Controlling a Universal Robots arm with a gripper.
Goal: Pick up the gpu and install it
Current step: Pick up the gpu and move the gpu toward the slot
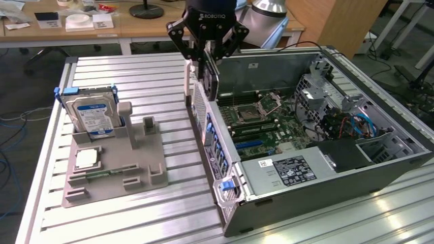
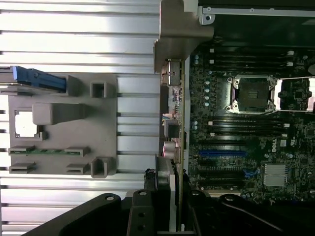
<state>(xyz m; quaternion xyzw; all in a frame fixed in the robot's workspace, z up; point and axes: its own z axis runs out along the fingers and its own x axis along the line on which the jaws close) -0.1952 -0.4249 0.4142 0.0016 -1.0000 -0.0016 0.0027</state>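
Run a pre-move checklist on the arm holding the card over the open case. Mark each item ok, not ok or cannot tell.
1. Grip: ok. The gripper is closed on the gpu at its upper edge.
2. Card attitude: ok. It hangs upright, edge down.
3. Access: ok. The computer case lies open, with the motherboard exposed.
4. Alignment with the blue slot: not ok. The card runs along the case's rear wall, crosswise to the slot.
5. Seating: not ok. The card is above the case, in no slot.
6. Hard drive: ok. It stands in its grey holder, apart from the arm.
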